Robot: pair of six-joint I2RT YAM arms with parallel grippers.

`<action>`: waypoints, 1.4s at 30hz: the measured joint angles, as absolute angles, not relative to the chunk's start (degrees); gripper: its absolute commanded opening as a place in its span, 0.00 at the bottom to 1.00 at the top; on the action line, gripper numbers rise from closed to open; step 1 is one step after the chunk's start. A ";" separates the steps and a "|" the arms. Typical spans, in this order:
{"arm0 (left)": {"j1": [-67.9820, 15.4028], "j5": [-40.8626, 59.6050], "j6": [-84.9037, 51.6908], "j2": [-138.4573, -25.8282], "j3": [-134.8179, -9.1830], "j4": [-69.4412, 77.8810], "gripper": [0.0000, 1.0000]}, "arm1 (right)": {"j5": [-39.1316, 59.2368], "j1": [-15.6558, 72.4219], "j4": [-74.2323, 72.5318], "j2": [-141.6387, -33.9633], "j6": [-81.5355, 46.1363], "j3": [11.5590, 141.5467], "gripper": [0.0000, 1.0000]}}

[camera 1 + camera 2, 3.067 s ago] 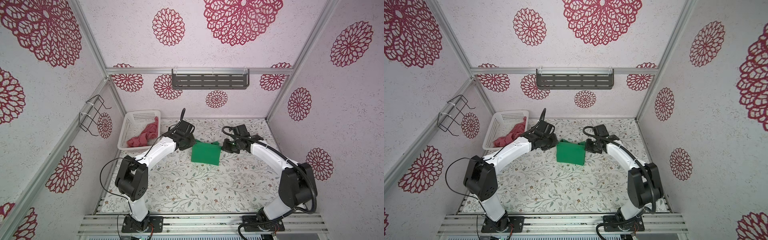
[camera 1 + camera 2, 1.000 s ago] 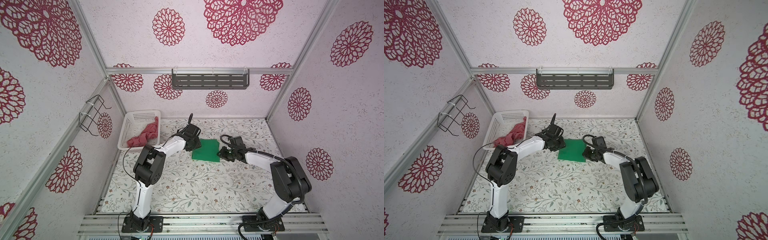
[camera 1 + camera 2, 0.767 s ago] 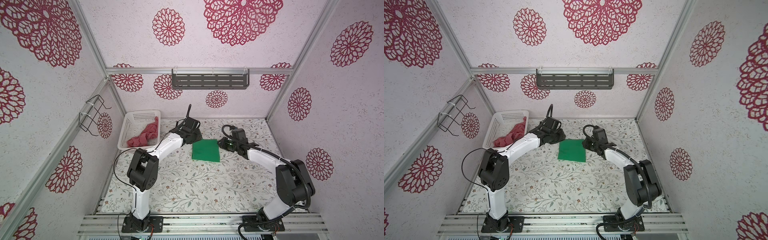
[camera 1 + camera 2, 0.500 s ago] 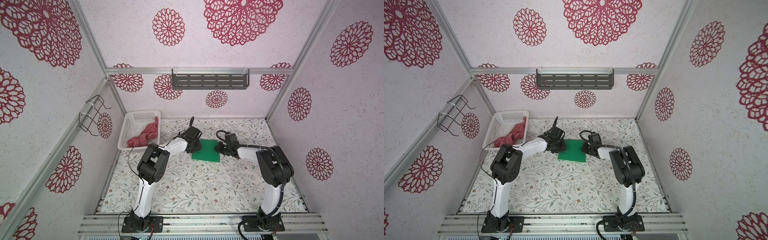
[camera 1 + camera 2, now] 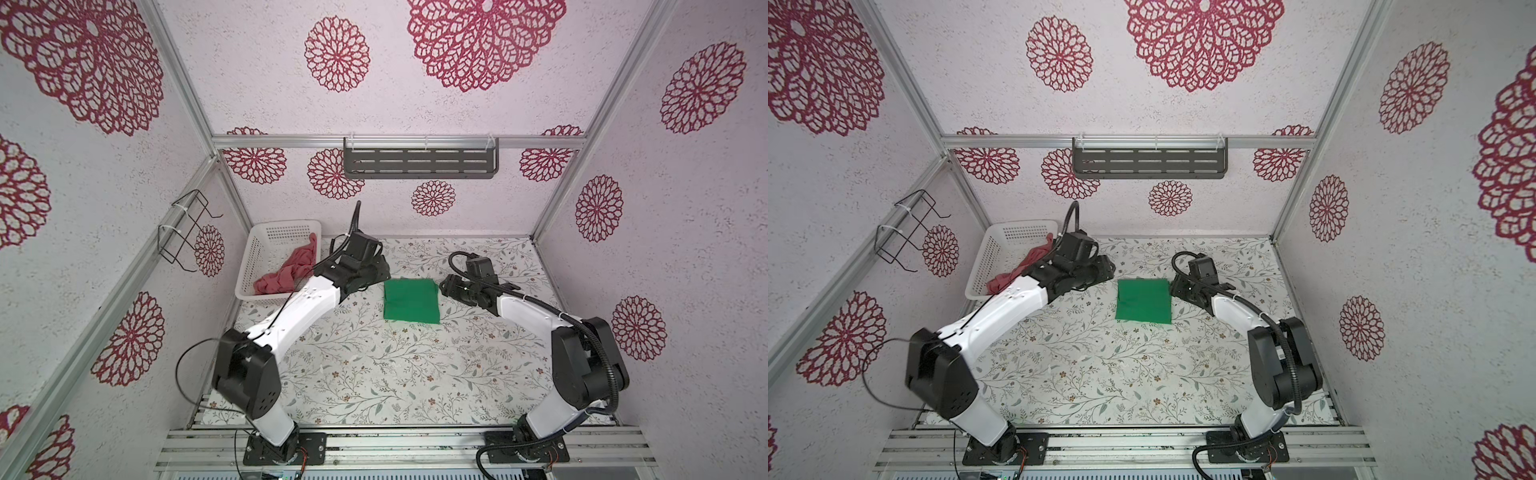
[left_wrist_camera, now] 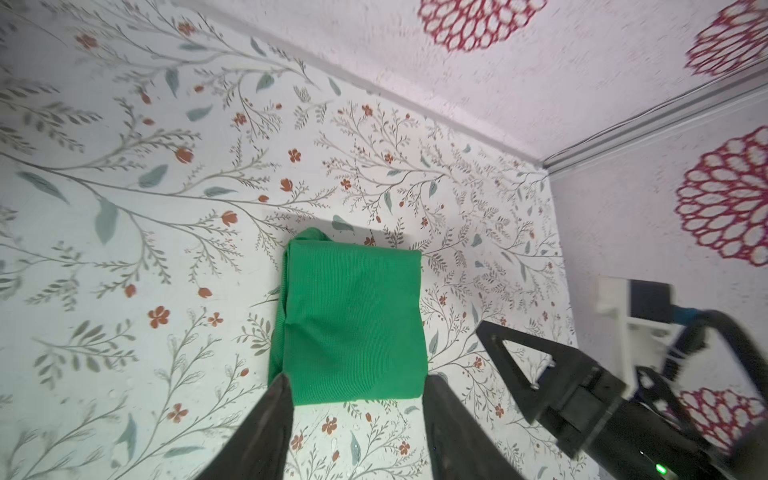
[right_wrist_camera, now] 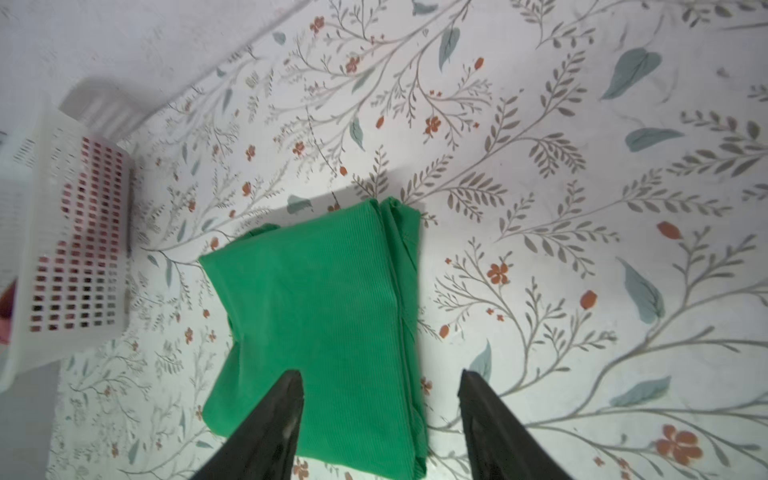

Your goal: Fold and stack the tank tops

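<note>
1. Top views both show, at far left, the basket (image 5: pixel 286 233) standing on the tabletop (image 5: pixel 374 374) by the left wall. The pink top (image 5: pixel 286 272) lies crumpled inside it, unfolded. Its long axis runs from the basket's near left corner to its far right rim.
2. Just right of the basket is the left pincer (image 5: pixel 384 275), pointing toward the green top and away from the basket. The left wrist view shows its jaws spread and empty, the tips either side of the cloth's nearest edge.
3. Between the two pincers, the green top (image 5: pixel 410 305) lies flat on the tabletop. It is folded into a neat rectangle, a little longer front to back.
4. At the green top's right edge is the right pincer (image 5: pixel 444 286). Its jaws are also spread, holding nothing.
5. My judgement is that the green top comes next.
   - It lies just left of the right pincer, so that arm is the nearer.
   - The left arm must swing back over the basket rim to reach the pink top.
   - The right arm would have to cross over the folded green top for that one.
</note>
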State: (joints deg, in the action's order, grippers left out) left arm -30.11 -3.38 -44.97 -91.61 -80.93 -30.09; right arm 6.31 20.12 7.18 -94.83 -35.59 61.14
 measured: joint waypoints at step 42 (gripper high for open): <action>-23.44 -6.48 -45.04 -75.72 -65.23 -39.44 0.56 | -4.64 -9.45 28.38 -124.88 -11.88 95.68 0.08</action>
State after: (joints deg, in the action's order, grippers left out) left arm -23.44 -6.48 -45.04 -75.72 -65.23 -39.44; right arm -4.64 -9.45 28.38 -124.88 -11.88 95.68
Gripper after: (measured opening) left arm 0.557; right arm 0.083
